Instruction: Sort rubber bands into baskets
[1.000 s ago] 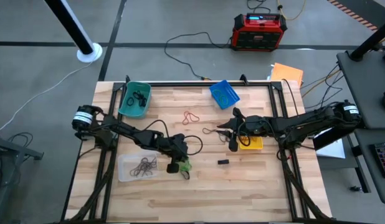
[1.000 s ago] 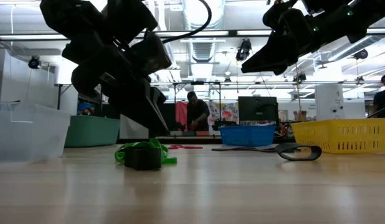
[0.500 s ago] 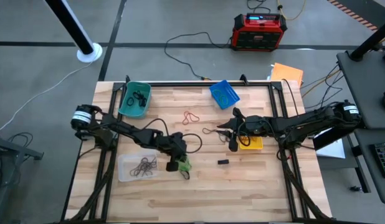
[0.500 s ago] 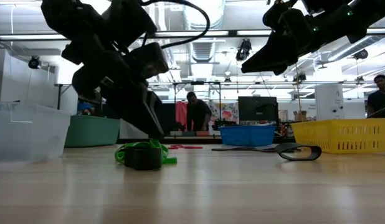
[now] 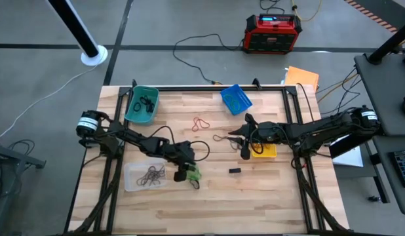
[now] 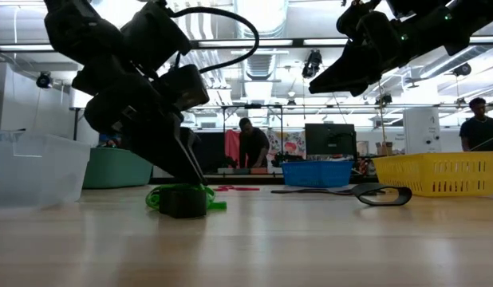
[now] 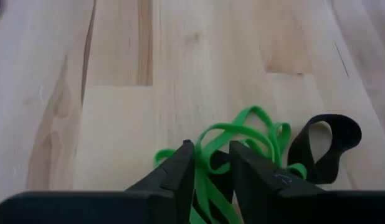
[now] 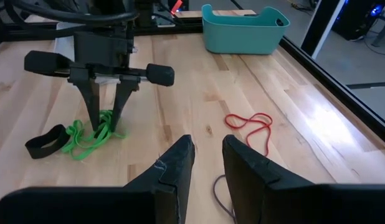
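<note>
The left gripper (image 7: 211, 163), fingers slightly parted, straddles thin bright green rubber bands (image 7: 242, 134) tangled on the pale wooden table (image 7: 118, 62), beside a flat black loop (image 7: 323, 146). The right gripper (image 8: 207, 158) hovers, empty, jaws narrowly apart.

The left end effector (image 6: 183, 171) has come down onto the pile of green rubber bands (image 6: 183, 195); before it hung a little higher. Its fingers (image 7: 180, 171), which were closed, now stand slightly apart around one green loop. In the room behind, a person (image 6: 476, 127) has walked further into view.
</note>
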Available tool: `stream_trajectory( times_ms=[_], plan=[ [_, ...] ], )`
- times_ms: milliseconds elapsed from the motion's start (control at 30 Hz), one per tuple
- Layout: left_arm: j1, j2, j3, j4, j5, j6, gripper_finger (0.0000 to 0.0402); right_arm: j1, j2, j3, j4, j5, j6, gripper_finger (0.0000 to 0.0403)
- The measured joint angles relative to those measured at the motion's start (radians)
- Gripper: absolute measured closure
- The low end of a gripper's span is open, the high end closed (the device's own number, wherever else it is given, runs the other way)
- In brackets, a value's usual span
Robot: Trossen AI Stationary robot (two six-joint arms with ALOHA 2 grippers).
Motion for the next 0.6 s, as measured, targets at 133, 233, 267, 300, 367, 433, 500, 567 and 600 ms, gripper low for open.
stream_trajectory(
  times_ms=[133,233,267,300,367,433,500,567,600],
  plan=[
    [0.0,0.0,-0.007,0.0,0.0,-0.011,0.0345,0.0,0.0,0.0,0.0,0.0,0.0,0.0321],
    [0.0,0.0,-0.006,0.001,0.0,-0.008,0.0386,0.0,0.0,0.0,0.0,0.0,0.0,0.0321],
    [0.0,0.0,-0.005,0.002,0.0,-0.003,0.0393,0.0,0.0,0.0,0.0,0.0,0.0,0.0321],
    [0.0,0.0,-0.003,0.007,0.0,0.005,0.0395,0.0,0.0,0.0,0.0,0.0,0.0,0.0321],
    [0.0,0.0,0.0,0.026,0.0,0.026,0.0395,0.0,0.0,0.0,0.0,0.0,0.0,0.0321],
    [0.0,-0.006,0.001,0.029,-0.004,0.051,0.0399,0.0,0.0,0.0,0.0,0.0,0.0,0.0321],
    [0.0,-0.016,0.003,0.028,-0.03,0.078,0.04,0.0,0.0,0.0,0.0,0.0,0.0,0.0321],
    [0.0,-0.032,0.004,0.028,-0.063,0.106,0.0401,0.0,0.0,0.0,0.0,0.0,0.0,0.0321],
    [0.001,-0.041,0.004,0.029,-0.08,0.119,0.0401,0.0,0.0,0.0,0.0,0.001,0.0,0.0321]
  ],
)
